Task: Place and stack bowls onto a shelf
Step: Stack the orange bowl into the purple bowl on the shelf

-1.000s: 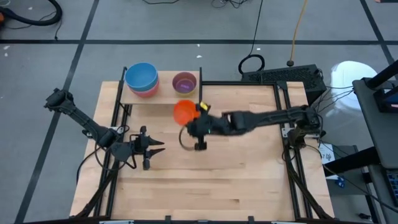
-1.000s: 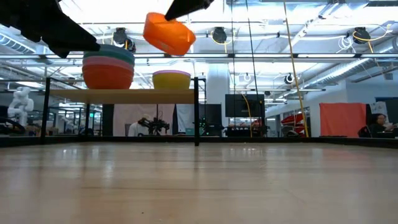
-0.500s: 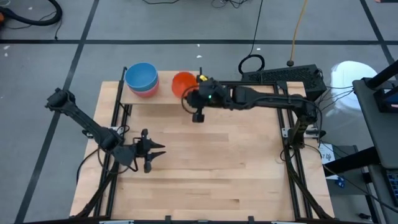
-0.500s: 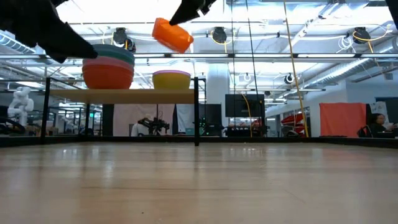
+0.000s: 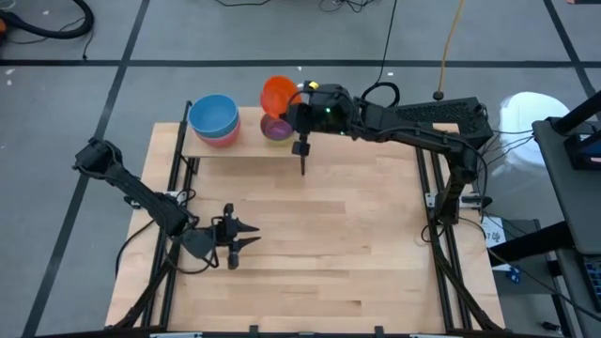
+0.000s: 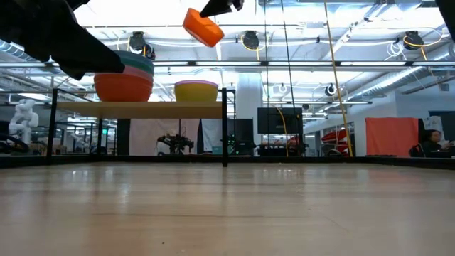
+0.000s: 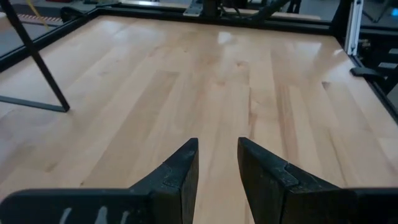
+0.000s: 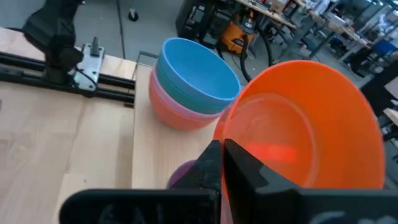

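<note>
My right gripper (image 5: 295, 105) is shut on an orange bowl (image 5: 278, 94), held high over the shelf (image 5: 246, 141) at the table's far edge. The bowl is tilted, its opening toward the wrist camera (image 8: 305, 134). Just below it a purple bowl (image 5: 275, 129) stands on the shelf board, nested in a yellow one (image 6: 195, 90). On the shelf's left part stands a stack of bowls with a blue one on top (image 5: 213, 116). My left gripper (image 5: 248, 236) hovers low over the table's near left, open, with nothing between its fingers (image 7: 180, 174). My right gripper pinches the orange bowl's rim (image 8: 231, 138) on the side nearest the wrist, one finger inside the bowl and one outside as far as the wrist view shows. The fingers come roughly level from the table's right side. The bowl hangs tilted, clear of the shelf.
Thin black posts (image 6: 225, 126) carry the shelf board (image 6: 138, 109). A black frame rail (image 5: 434, 178) runs along the table's right side. Bare wood tabletop (image 5: 347, 244) spreads between the arms. Beyond the far edge lie cables and a keyboard (image 5: 427, 113).
My right gripper has carried the orange bowl up and toward the table's far edge, from in front of the shelf to above the purple bowl; the bowl stays tilted. My left gripper has sunk a little and drifted toward the near edge.
</note>
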